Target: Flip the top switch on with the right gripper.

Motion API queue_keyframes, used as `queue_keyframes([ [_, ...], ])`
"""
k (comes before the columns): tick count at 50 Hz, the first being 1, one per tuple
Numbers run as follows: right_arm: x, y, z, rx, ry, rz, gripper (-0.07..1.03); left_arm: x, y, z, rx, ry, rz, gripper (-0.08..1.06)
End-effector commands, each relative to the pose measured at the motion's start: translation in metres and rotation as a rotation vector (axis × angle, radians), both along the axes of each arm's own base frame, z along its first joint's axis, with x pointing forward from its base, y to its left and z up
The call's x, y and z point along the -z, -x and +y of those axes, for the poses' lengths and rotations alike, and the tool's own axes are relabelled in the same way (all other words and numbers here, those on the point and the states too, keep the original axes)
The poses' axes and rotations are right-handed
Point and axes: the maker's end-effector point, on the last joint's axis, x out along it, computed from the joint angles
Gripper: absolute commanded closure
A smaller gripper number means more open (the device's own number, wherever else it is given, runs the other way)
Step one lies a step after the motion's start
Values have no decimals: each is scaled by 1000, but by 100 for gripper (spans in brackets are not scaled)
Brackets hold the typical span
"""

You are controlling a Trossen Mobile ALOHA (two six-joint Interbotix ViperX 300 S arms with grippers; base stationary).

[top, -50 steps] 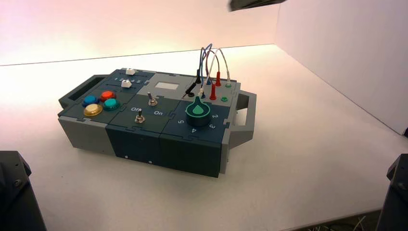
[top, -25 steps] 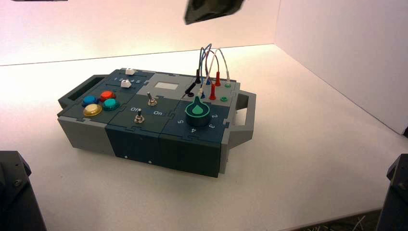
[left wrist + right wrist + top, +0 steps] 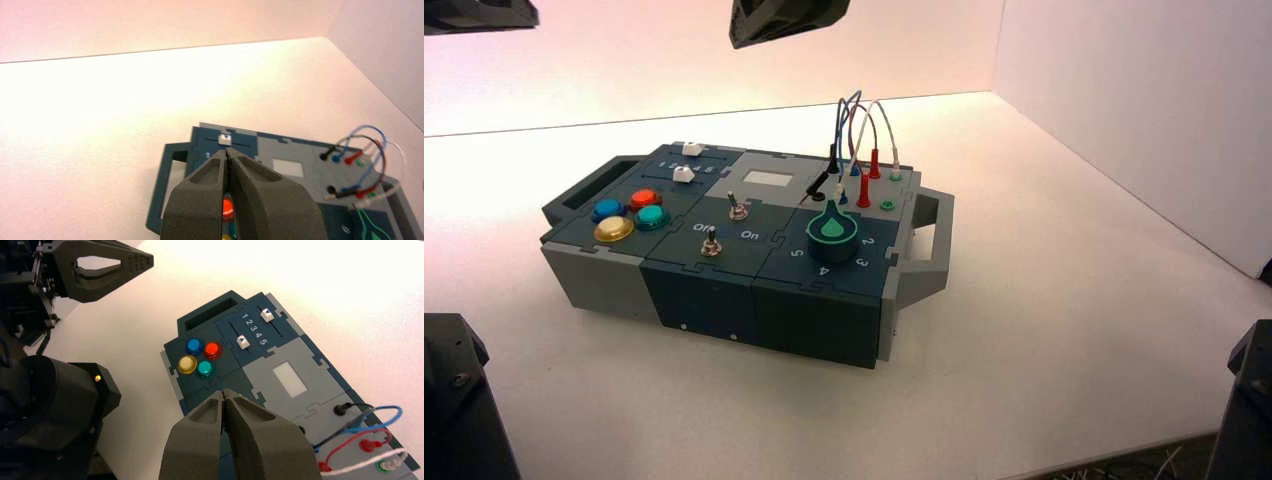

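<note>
The top switch (image 3: pixel 737 210) is a small toggle with a silver lever in the middle of the box (image 3: pixel 724 290), beside the lettering "On". A darker-tipped toggle (image 3: pixel 711 243) stands nearer the box's front. My right gripper (image 3: pixel 223 392) is shut with nothing in it and hangs high above the box; its arm (image 3: pixel 789 20) shows at the top edge of the high view. Its fingers (image 3: pixel 255 435) hide both switches in the right wrist view. My left gripper (image 3: pixel 228 152) is shut and empty, raised over the button end of the box.
Four coloured buttons (image 3: pixel 629 215) and two white sliders (image 3: pixel 686 162) fill the box's left part. A green knob (image 3: pixel 832 230) and looping wires (image 3: pixel 859 130) stand on its right part, close to the top switch. White walls rise behind and to the right.
My right arm has swept leftward across the top of the high view. The left arm has come into view at the top left. The switch lever looks unchanged.
</note>
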Motion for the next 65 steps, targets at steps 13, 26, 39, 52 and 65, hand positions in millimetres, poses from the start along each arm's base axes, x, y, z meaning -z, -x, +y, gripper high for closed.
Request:
queue_keyframes([
  [13,-19,-8,17,-11,-42,-40,98,11,-23,7,-37,-29,123,101],
  [26,-9,-16,30,-24,-12,-43,98,19,-39,8,-49,-32,195,101],
  [39,-6,-20,36,-32,-1,-52,98,44,-54,12,-70,-45,280,101],
  [52,-3,-20,35,-33,7,-51,98,64,-73,14,-86,-54,323,101],
  [65,5,-19,35,-31,22,-37,98,79,-82,13,-83,-68,368,101],
])
